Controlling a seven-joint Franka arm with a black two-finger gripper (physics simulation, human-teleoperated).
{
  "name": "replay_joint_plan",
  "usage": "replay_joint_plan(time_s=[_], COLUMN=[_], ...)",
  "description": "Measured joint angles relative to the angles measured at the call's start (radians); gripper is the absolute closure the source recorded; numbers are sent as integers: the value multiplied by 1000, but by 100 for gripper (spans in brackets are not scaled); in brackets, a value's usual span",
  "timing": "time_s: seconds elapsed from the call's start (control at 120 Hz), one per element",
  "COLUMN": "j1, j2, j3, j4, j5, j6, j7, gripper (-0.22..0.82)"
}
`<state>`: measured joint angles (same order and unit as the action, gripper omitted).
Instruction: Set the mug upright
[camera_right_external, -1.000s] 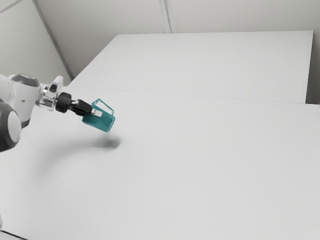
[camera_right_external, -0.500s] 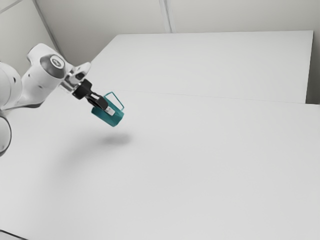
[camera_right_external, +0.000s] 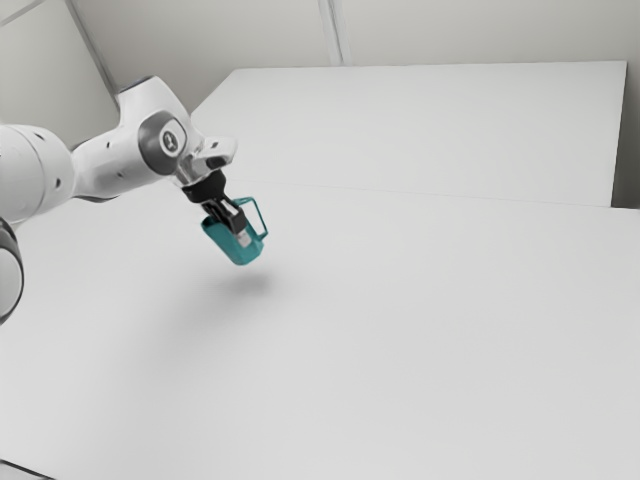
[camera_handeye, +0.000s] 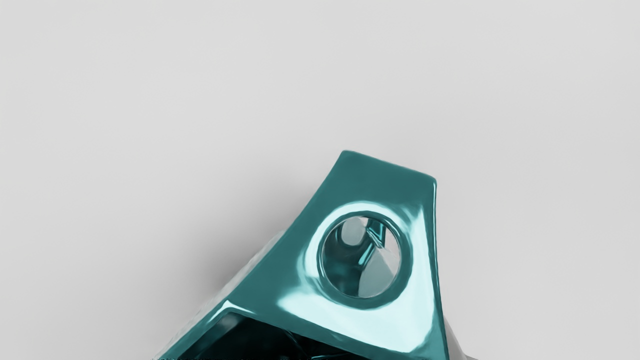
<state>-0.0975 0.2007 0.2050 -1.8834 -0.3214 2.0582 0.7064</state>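
In the exterior view my black gripper (camera_right_external: 238, 226) points down and toward the exterior view's right, shut on the teal mug (camera_right_external: 226, 243). The mug hangs tilted above the table, its shadow below it, and its angular handle sticks out on the exterior view's right. In the wrist view the mug (camera_handeye: 280, 265) shows a wall with a round hole in it and part of its dark open mouth, between the light fingertips (camera_handeye: 310, 320) at its two sides, which are mostly hidden behind it.
The white table (camera_right_external: 420, 330) spreads beneath the mug and far to the exterior view's right. Behind it stands a pale wall (camera_right_external: 480, 30). A thin dark strip of the table's edge shows at the exterior view's lower left corner.
My hand has moved toward the exterior view's right and turned to point more steeply down. The mug has travelled with it, and its tilt has changed; its shadow has shifted right as well.
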Motion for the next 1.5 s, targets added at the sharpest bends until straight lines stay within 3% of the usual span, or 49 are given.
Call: replay_joint_plan(time_s=[0.208, 0.717, 1.3, 1.5], j1=[-7, -46, -50, -50], j2=[-29, -17, 40, 43], j3=[-41, -45, -46, -45], j4=[-66, -102, -99, -100], j5=[65, 141, 145, 137], j6=[49, 109, 155, 160], j7=[-116, -331, -451, -468], gripper=[79, 79, 79, 73])
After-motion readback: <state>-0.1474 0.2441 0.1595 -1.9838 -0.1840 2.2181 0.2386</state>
